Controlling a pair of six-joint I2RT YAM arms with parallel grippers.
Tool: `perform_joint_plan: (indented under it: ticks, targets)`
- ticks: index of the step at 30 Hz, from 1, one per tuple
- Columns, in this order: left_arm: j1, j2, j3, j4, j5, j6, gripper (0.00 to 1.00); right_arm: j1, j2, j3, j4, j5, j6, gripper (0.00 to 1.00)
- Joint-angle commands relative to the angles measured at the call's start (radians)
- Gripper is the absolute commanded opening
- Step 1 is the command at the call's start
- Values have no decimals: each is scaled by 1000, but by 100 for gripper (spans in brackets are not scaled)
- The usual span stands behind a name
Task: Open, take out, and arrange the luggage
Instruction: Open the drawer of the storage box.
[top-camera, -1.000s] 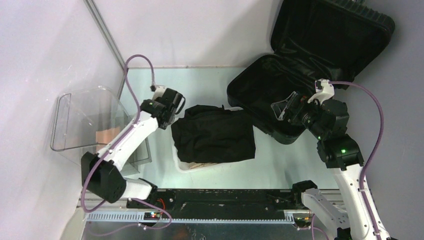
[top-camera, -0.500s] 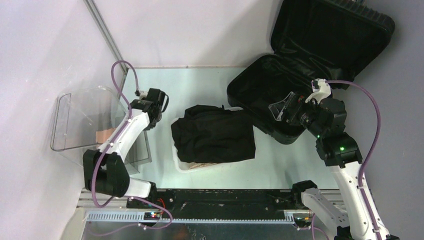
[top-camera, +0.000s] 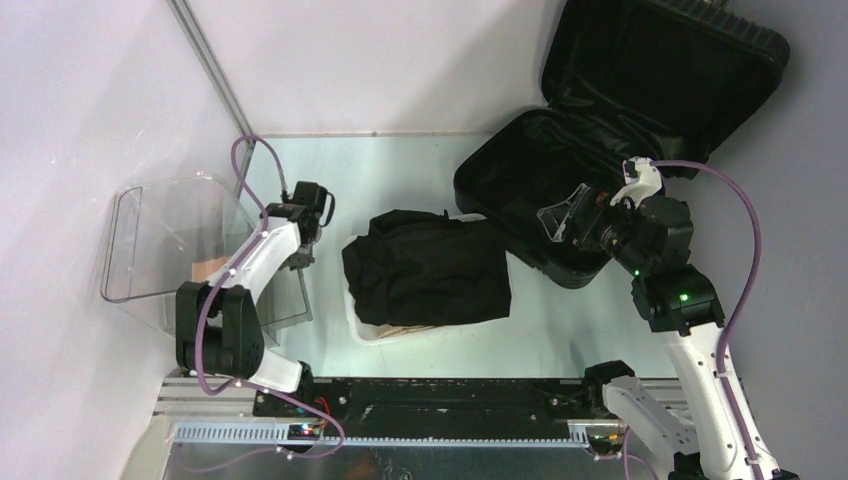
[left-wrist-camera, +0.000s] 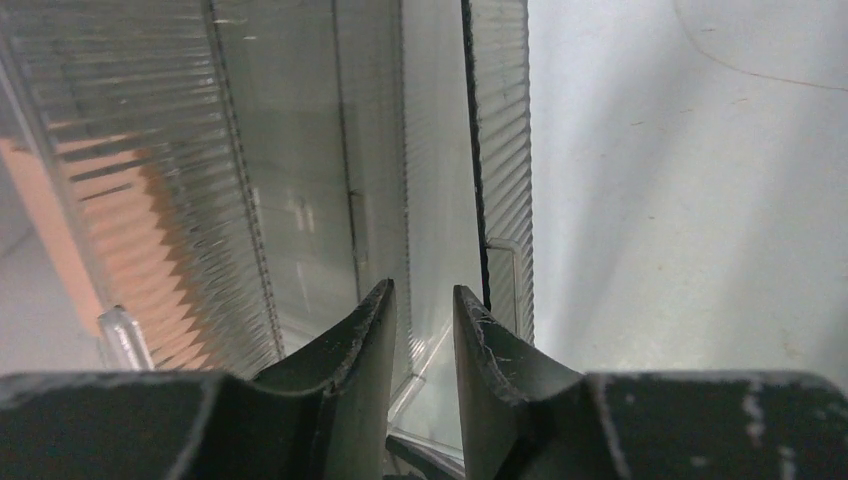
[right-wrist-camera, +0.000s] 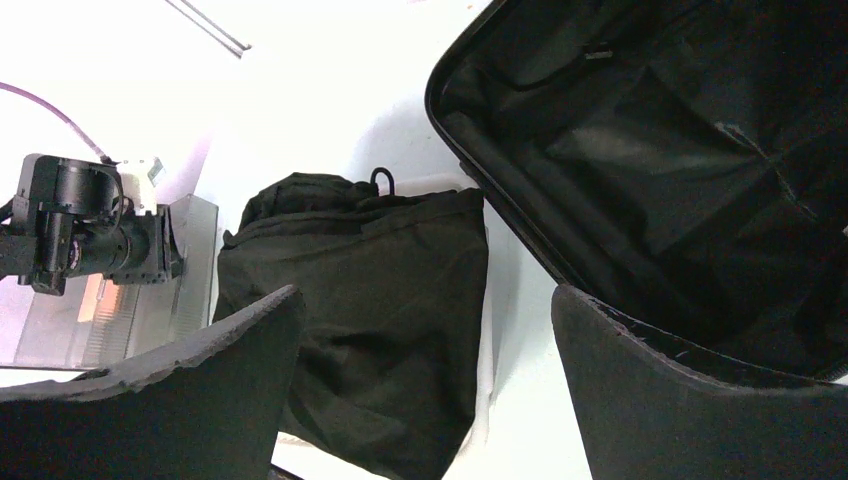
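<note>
The luggage (top-camera: 600, 150) is open, black garment (top-camera: 428, 268) out on the white basket (top-camera: 362, 325); arranging remains. Right gripper (right-wrist-camera: 425, 300) wide, empty; left gripper (left-wrist-camera: 422, 295) narrow at the clear bin (top-camera: 150, 240), grip unclear

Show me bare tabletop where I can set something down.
Far strip of table between clear bin and luggage, beyond the black garment. Also the near-right patch between garment and right arm. Crowded: the gap between bin and garment.

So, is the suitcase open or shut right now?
Open: the luggage has its lid raised behind the base, and black lining shows inside both halves.
</note>
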Motion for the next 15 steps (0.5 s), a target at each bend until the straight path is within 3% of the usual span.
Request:
perform_joint_plan:
  ticks: [1,7,12,15]
  targets:
    - [-4,-31,-11,77,157,32,34,-3,-3,39,15,14,-25,96]
    - [-7,-78,25,27,161,25,34,-3,9,39,23,0,-10,96]
    - [-30,-132,189,-30,133,22,40,0,20,39,29,-13,2,96]
    - [-36,-138,356,-83,48,7,46,2,18,39,32,-12,3,96]
